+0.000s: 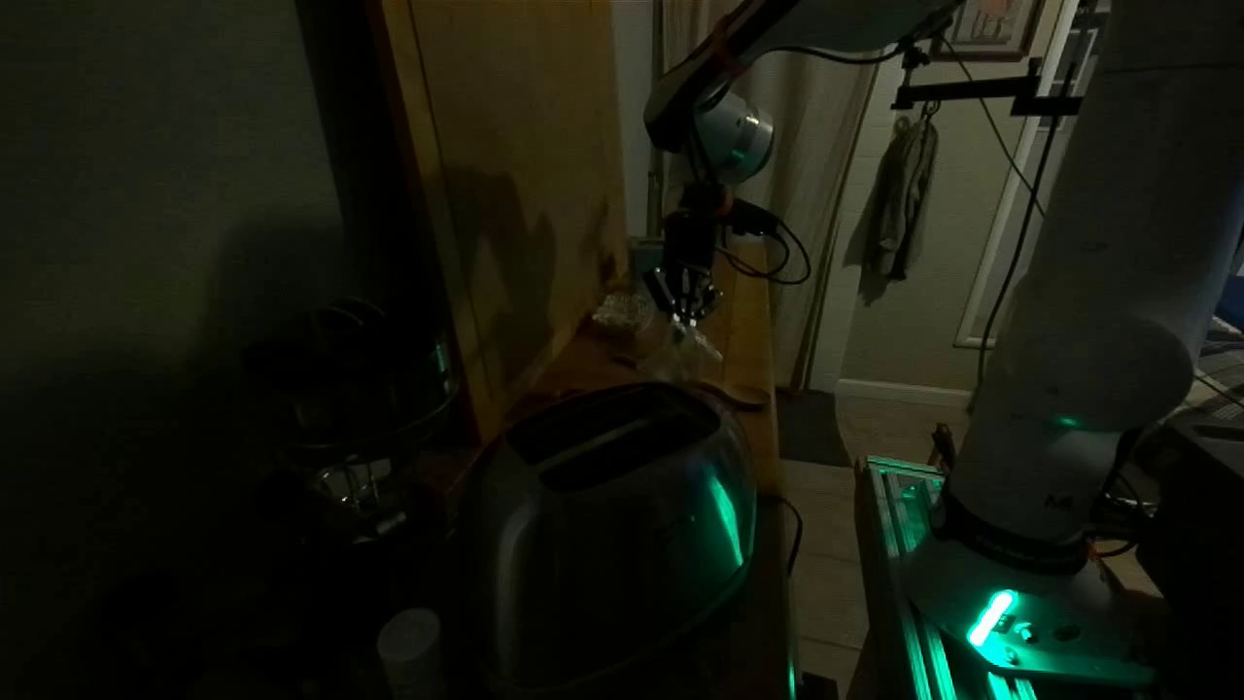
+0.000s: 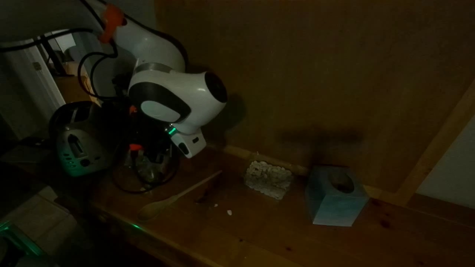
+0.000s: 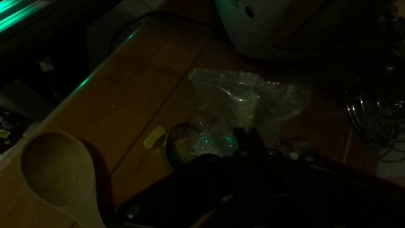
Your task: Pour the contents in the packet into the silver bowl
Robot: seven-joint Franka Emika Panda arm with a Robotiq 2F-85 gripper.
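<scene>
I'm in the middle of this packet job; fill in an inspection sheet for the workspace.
Surface: wooden table, dimly lit; yellow piece lying beside the bowl.
Job's things: clear packet held; bowl partly hidden, something yellow inside; how full the packet is can't be told.
Clutter: toaster, wooden spoon, tissue box, pile of whitish pieces, two white bits.
Gripper: shut on the packet.
Cables: cord over the table edge by the toaster; black cable along the arm.
Surroundings: wooden panel, curtain, hanging cloth.

Remotely, I make out a glossy, crinkled plastic packet [image 3: 246, 98], a smooth, shiny metal toaster [image 1: 617, 535] and a matt wooden spoon [image 3: 60, 172].
</scene>
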